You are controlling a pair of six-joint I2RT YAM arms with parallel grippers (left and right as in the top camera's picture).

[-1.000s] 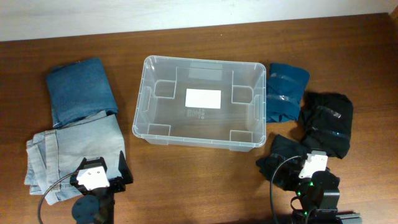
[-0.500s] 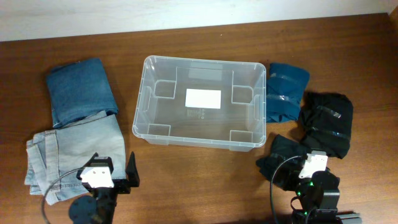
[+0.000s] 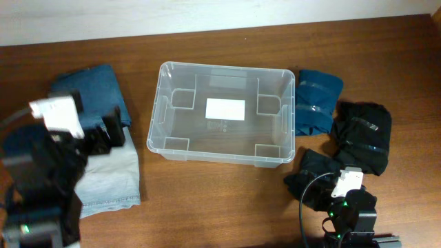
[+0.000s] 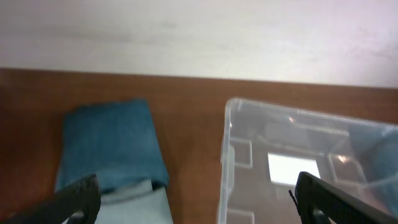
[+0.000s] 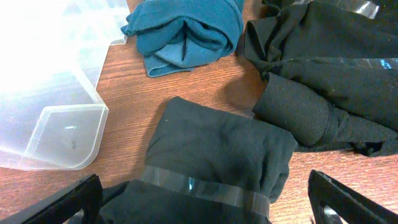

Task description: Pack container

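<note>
The container is a clear rectangular bin with a white label on its bottom, and nothing lies in it. It also shows in the left wrist view. My left gripper is open and empty, held high over the wood between the folded jeans and the bin's left wall. In the overhead view it hangs above the jeans. My right gripper is open, low over a black taped bundle, jaws wide on either side without closing on it.
Dark blue folded jeans and light blue jeans lie left of the bin. A teal garment and a larger black garment lie to its right. The right arm sits at the front edge.
My left arm has risen from the front edge and moved back over the jeans, and now covers much of the light pair. The right arm has not moved.
</note>
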